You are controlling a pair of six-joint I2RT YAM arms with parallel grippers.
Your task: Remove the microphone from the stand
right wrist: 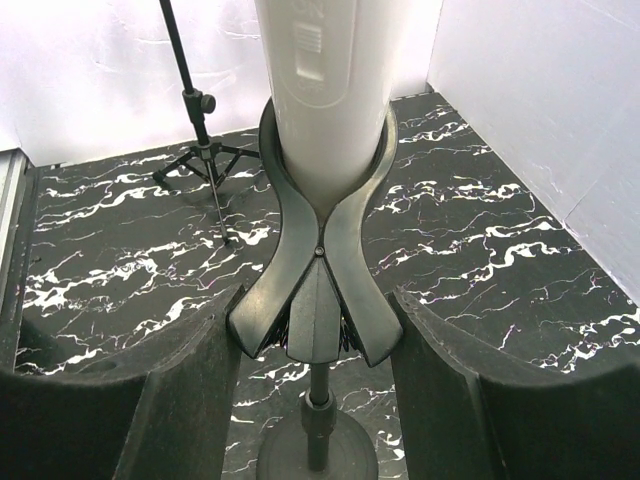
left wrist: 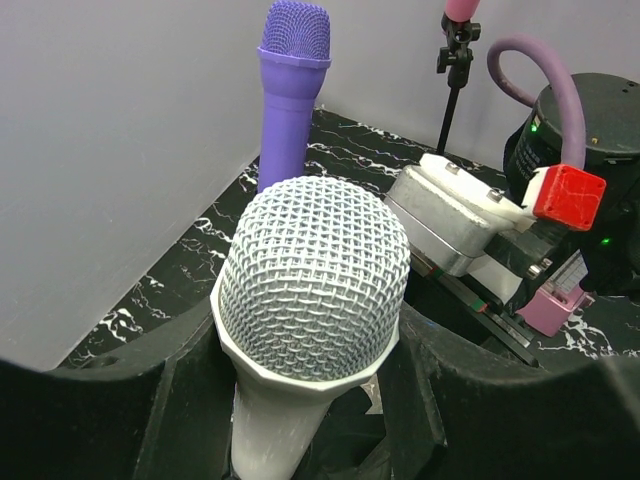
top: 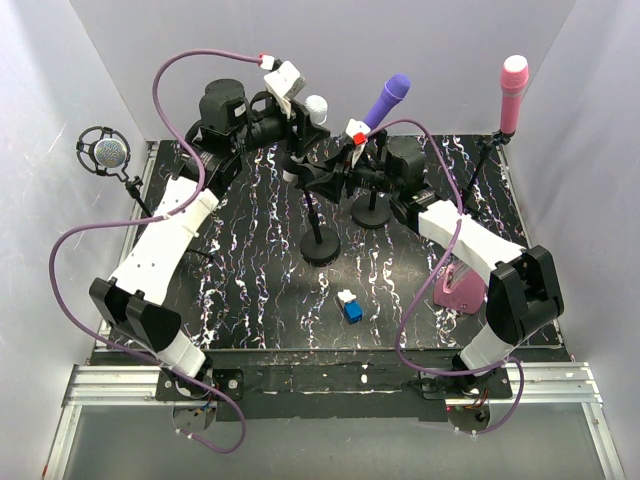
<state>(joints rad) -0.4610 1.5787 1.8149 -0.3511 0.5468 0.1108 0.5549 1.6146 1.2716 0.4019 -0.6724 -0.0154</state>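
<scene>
Left wrist view: white microphone with a silver mesh head (left wrist: 312, 275) sits upright, centred between the left end effector (left wrist: 305, 410) fingers (left wrist: 150, 410). They flank its body just under the head. They're gripping it. A purple microphone (left wrist: 293, 90) stands right behind.

Right wrist view shows what that one hides: the white body is seated in the black plastic clip (right wrist: 317, 290). The right end effector (right wrist: 315, 390) is pinched on the clip's lower wings, and both pads look to be in contact.

The top view shows the black round-base stand (top: 320, 247), mid-table (top: 250, 290), with both arms meeting above it.
</scene>
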